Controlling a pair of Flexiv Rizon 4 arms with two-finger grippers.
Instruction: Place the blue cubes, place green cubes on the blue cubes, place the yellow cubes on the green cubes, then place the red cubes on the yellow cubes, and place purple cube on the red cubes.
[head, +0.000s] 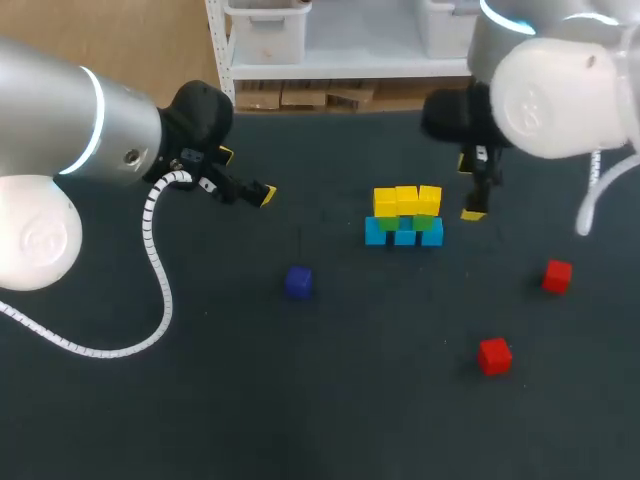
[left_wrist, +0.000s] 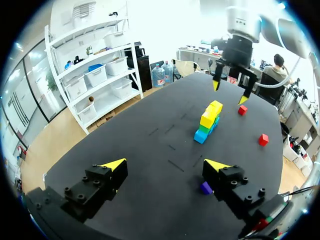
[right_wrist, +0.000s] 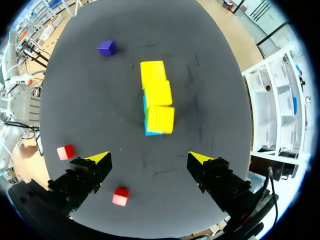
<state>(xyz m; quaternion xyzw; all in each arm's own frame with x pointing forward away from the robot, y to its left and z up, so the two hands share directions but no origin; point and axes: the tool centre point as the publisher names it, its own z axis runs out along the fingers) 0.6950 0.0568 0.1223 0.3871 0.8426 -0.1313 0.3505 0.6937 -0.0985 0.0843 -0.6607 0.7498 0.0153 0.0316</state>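
Observation:
Mid-table stands a wall of three layers: blue cubes (head: 403, 235) at the base, green cubes (head: 405, 222) on them, yellow cubes (head: 406, 200) on top. In the right wrist view the yellow cubes (right_wrist: 156, 95) lie just ahead of my right gripper (right_wrist: 150, 158), which hangs open and empty above the table. That right gripper (head: 470, 188) sits just right of the wall. Two red cubes (head: 557, 275) (head: 494, 355) lie loose to the right. A purple cube (head: 298, 282) rests left of the wall. My left gripper (head: 246, 175) is open and empty at the far left.
In the left wrist view the purple cube (left_wrist: 206, 188) lies beside the right finger of my left gripper (left_wrist: 165, 165), with the wall (left_wrist: 209, 121) farther ahead and the right gripper (left_wrist: 230, 91) beyond it. Dark mat surrounds the cubes.

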